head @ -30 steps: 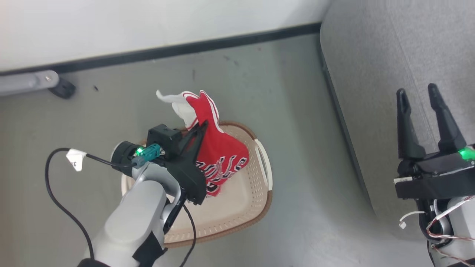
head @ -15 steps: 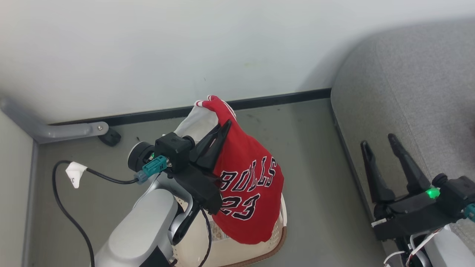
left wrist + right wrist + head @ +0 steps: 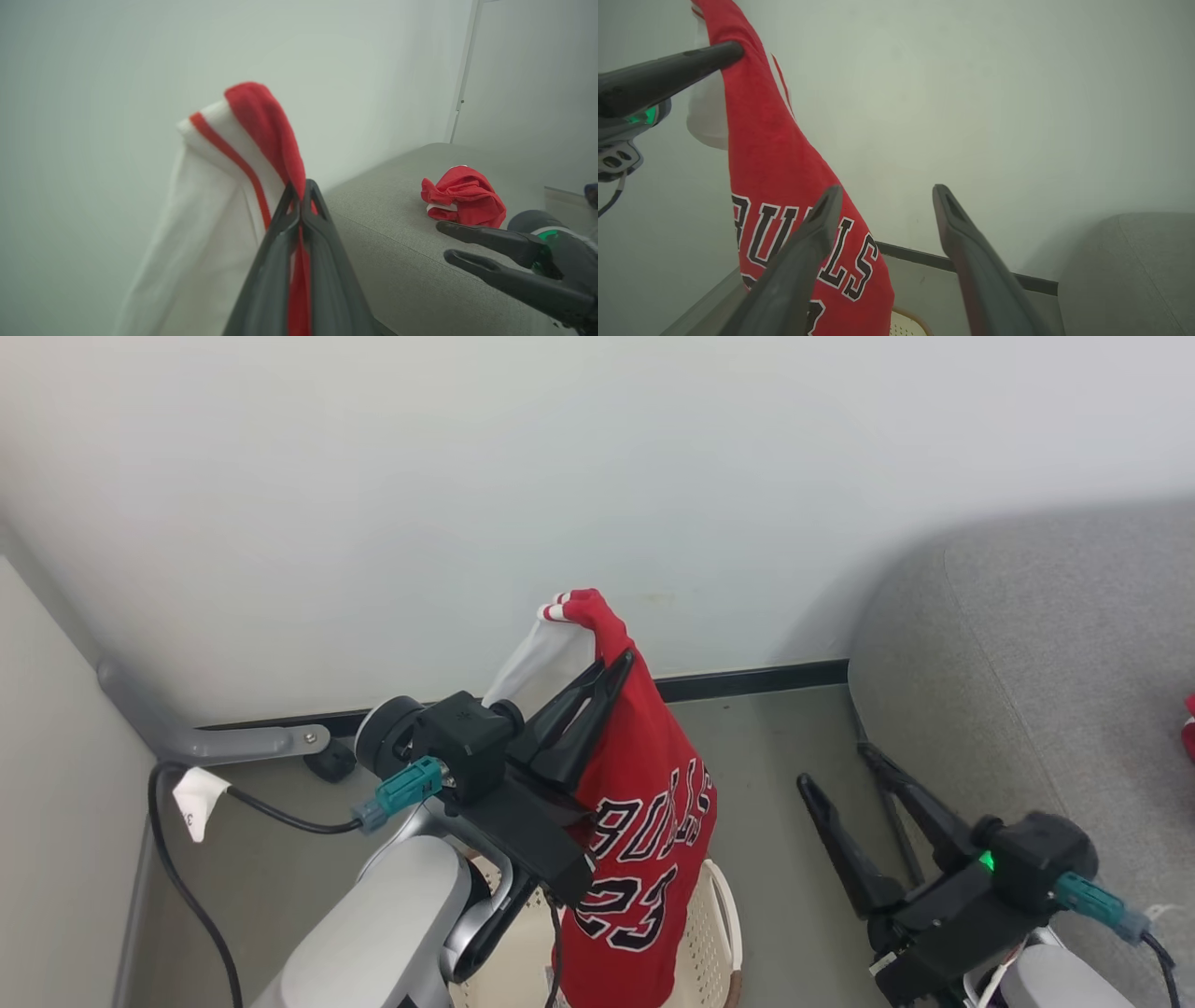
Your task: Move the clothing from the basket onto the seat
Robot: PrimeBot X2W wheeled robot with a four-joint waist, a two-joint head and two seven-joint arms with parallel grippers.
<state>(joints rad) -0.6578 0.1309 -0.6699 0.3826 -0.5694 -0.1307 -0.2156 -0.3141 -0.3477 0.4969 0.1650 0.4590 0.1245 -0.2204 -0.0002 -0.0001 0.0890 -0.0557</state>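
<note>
Transfer step, we judge. Left gripper (image 3: pixel 620 665) pinches the jersey (image 3: pixel 653 821) by its shoulder, and the cloth hangs over the basket (image 3: pixel 721 915). Right gripper (image 3: pixel 834 765) spread, empty. Next we'd close the right gripper on the jersey and open the left, handing it over above the basket.

Two red garments: one jersey (image 3: pixel 644 821) at the left, one crumpled piece (image 3: pixel 462 198) on the right. One basket (image 3: pixel 724 915). One seat (image 3: pixel 1055 663). Two end effectors: left end effector (image 3: pixel 621 663), right end effector (image 3: pixel 835 765).
</note>
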